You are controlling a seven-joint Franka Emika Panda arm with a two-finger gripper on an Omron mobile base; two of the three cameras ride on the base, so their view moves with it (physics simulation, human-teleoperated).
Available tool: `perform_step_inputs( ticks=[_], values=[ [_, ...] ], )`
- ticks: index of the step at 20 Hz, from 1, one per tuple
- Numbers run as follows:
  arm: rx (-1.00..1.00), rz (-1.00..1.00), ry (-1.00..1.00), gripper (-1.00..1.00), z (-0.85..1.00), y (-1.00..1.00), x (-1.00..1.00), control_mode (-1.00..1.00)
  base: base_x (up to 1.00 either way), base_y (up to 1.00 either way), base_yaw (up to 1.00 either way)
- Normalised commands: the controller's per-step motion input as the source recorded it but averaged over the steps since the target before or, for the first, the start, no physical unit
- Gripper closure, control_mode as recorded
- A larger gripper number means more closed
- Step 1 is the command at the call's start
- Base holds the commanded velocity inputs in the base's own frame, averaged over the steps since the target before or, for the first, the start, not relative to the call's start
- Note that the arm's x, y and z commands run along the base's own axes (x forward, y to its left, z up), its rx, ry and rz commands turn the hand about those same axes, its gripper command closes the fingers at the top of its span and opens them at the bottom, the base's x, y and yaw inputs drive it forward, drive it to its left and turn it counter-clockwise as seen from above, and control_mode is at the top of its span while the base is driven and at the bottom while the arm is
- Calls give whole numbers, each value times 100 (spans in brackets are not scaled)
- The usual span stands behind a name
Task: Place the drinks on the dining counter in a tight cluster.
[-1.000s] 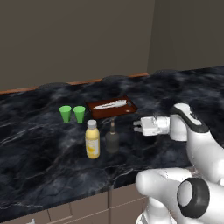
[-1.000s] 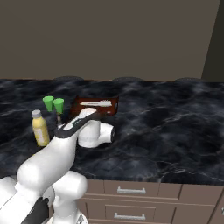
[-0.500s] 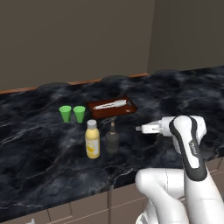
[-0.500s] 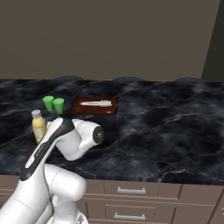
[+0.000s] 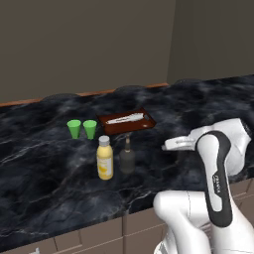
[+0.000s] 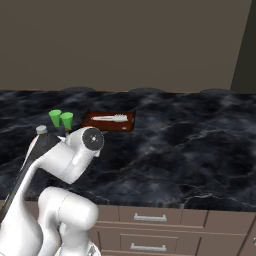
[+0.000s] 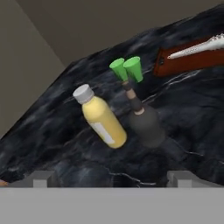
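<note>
Gripper (image 7: 112,177) spread wide, holding nothing, touching nothing; its fingertips (image 7: 41,178) frame the bottles from a distance. Two bottles stand upright on the dining counter (image 5: 44,163): one yellow bottle (image 5: 104,158) with pale grey cap, one dark grey narrow-necked bottle (image 5: 127,156) just beside it, apart. Two green cups (image 5: 82,128) stand side by side behind them. One brown tray (image 5: 125,122) holds one white utensil (image 5: 125,118). Beige drawers (image 6: 150,230) sit below the counter.

Plain grey-brown wall (image 5: 89,44) behind; beige drawers (image 6: 165,222) with metal handles below; darker panel (image 6: 244,55) at right.
</note>
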Motion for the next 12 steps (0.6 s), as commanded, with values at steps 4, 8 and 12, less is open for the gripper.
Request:
perform_step_inputs(
  ticks=[4, 8, 12],
  values=[
    [-30, -10, 14, -100, 12, 0, -56, -100, 0, 0, 0],
    [-40, -8, 0, -100, 0, 1, -51, -100, 0, 0, 0],
    [-15, -5, -2, -100, 0, 0, -33, -100, 0, 0, 0]
  ],
)
